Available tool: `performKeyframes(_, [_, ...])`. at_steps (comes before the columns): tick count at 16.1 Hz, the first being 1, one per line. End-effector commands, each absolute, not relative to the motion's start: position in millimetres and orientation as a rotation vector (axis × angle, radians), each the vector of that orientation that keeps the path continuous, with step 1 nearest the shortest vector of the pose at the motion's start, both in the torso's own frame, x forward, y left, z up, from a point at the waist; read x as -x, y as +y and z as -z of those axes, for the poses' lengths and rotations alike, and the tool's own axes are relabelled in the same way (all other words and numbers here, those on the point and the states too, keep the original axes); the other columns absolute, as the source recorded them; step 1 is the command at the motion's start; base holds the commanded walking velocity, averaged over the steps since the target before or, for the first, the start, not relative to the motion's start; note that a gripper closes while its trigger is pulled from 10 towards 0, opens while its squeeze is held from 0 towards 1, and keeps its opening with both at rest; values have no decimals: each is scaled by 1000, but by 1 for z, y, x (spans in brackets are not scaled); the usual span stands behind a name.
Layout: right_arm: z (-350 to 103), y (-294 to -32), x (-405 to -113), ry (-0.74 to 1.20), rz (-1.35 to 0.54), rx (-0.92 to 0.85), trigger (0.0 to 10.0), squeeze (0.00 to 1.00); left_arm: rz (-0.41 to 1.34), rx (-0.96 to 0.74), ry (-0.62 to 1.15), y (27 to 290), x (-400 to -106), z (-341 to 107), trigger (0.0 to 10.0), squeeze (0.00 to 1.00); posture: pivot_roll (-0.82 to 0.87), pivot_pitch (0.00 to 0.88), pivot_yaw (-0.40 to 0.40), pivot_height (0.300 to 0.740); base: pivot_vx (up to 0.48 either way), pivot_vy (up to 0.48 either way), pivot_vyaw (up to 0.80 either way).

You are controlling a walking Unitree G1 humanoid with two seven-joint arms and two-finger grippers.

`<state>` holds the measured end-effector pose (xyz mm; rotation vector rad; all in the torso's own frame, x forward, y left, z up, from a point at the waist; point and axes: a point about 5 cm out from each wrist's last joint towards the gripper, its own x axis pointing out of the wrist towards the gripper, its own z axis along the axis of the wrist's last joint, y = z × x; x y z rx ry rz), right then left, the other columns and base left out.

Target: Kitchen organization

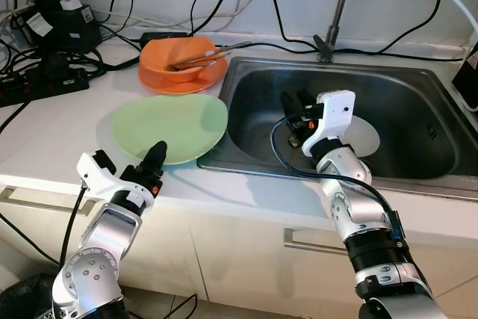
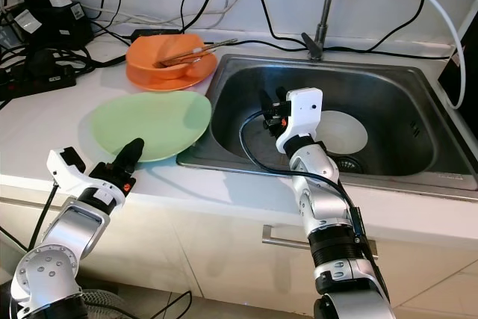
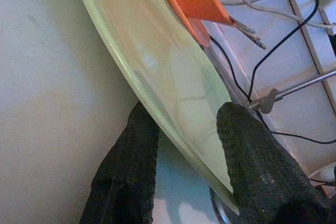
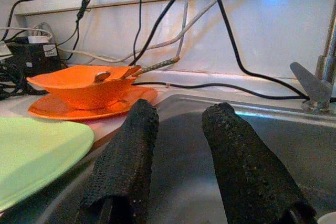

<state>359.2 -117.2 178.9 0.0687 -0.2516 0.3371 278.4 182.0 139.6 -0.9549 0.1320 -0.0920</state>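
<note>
A pale green plate (image 1: 168, 126) lies on the white counter, its right edge overhanging the steel sink (image 1: 418, 102). My left gripper (image 1: 154, 156) is at the plate's near rim, open, with the rim (image 3: 168, 77) running between its two fingers (image 3: 131, 150). My right gripper (image 1: 296, 99) hovers inside the sink's left half, open and empty, pointing towards the back wall (image 4: 182, 109). A white plate (image 1: 367, 136) lies on the sink floor, partly hidden behind my right wrist. An orange bowl (image 1: 179, 57) holding chopsticks (image 1: 213, 54) and a spoon sits on an orange plate (image 1: 183, 81) behind the green plate.
A faucet (image 1: 332, 20) stands behind the sink. Power strips and adapters (image 1: 45, 72) with tangled black cables crowd the counter's back left. The counter's front edge and a drawer handle (image 1: 299, 243) are just below my arms.
</note>
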Motion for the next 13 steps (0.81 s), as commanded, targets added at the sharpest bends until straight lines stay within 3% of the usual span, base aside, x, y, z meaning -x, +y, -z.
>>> performKeyframes(1, [-176, -117, -358, -244, -333, -60, 10000, 0, 56, 995, 319, 168, -273, -104, 0, 0, 120, 56, 25, 740, 0, 0, 0])
performKeyframes(13, [-176, -116, -359, -244, -338, -58, 10000, 0, 114, 978, 328, 149, -262, -112, 0, 0, 128, 51, 28, 740, 0, 0, 0])
